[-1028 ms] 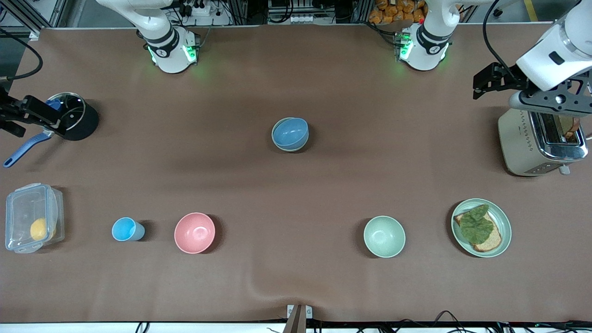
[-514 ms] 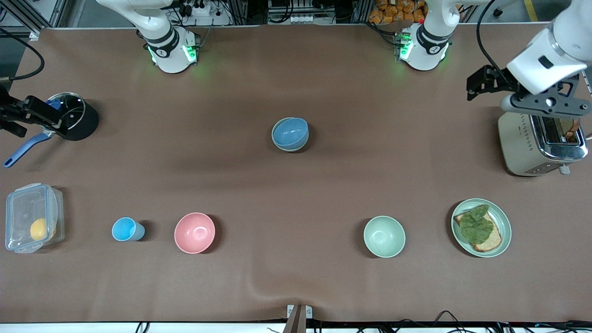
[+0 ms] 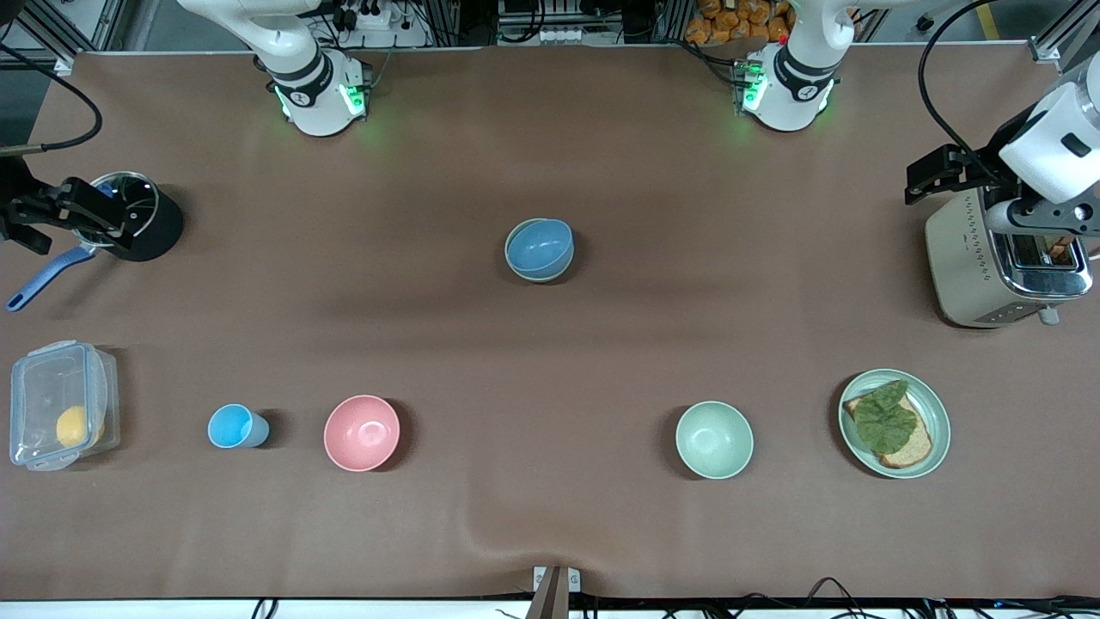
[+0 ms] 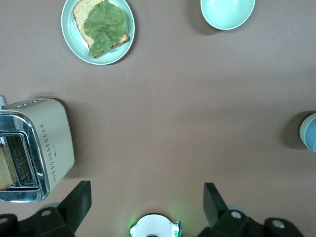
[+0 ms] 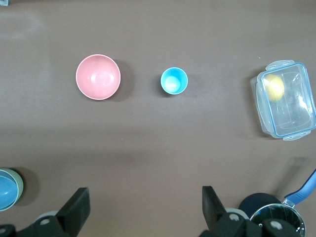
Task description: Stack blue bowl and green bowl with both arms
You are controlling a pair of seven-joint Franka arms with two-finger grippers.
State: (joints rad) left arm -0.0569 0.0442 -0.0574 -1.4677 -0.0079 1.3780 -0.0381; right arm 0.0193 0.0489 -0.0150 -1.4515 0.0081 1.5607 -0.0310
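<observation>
The blue bowl (image 3: 539,247) sits nested inside the green bowl (image 3: 540,278) at the middle of the table; only the green rim shows around it. The stack also shows at the edge of the left wrist view (image 4: 311,133) and of the right wrist view (image 5: 5,190). My left gripper (image 4: 146,197) is open and empty, up over the toaster (image 3: 962,266) at the left arm's end. My right gripper (image 5: 143,200) is open and empty, up beside the black pot (image 3: 150,228) at the right arm's end.
Nearer the front camera stand a mint-green bowl (image 3: 714,439), a green plate (image 3: 938,404) with bread and a leaf, a pink bowl (image 3: 362,432), a light-blue cup (image 3: 232,426) and a clear box (image 3: 43,387) with a lemon.
My left gripper has shifted over the toaster, first toward the table's middle, then back toward the left arm's end. The right gripper has barely moved. The bowls have not moved.
</observation>
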